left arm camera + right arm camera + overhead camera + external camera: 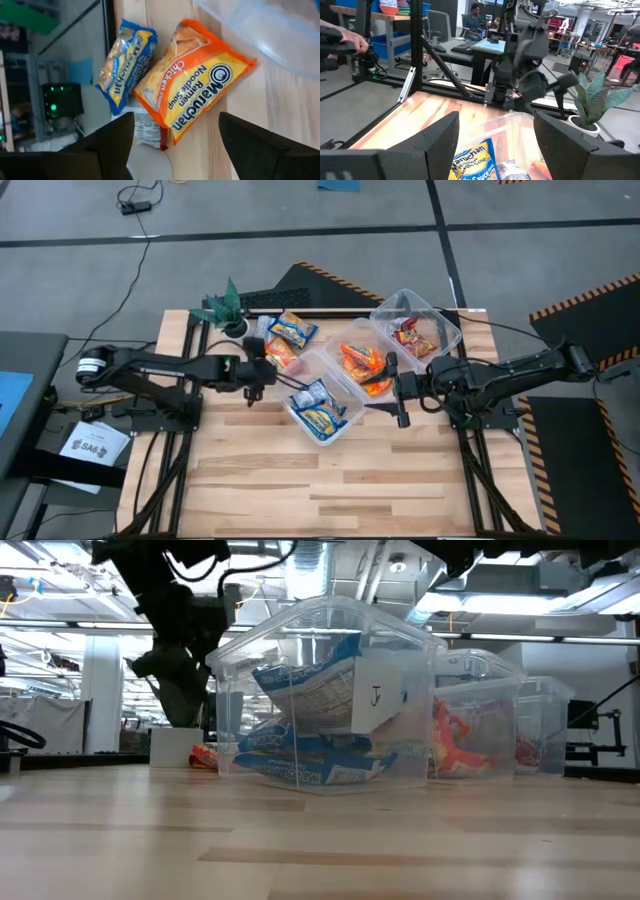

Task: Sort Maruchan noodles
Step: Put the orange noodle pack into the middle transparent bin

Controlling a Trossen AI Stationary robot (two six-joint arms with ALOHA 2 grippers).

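Note:
Two Maruchan noodle packets lie flat and loose on the table at the far left of the tubs: an orange one [195, 95] [280, 353] and a blue-and-yellow one [125, 70] [292, 330]. A white wrapper edge [145, 127] shows under the orange packet. My left gripper [262, 372] [172, 150] hangs open just near of them, slanting down toward the orange packet, touching nothing. My right gripper [396, 387] [495, 150] is open and level above the tubs, holding nothing. Blue packets [318, 412], orange packets [362, 365] and red-brown packets [412, 337] lie in three clear tubs.
The three clear tubs [345, 420] [335, 340] [445, 320] stand in a slanting row across the table's middle; the nearest one carries a label [377, 695]. A small potted plant [228, 308] stands at the far left corner. Bare wood [330, 480] stretches along the near side.

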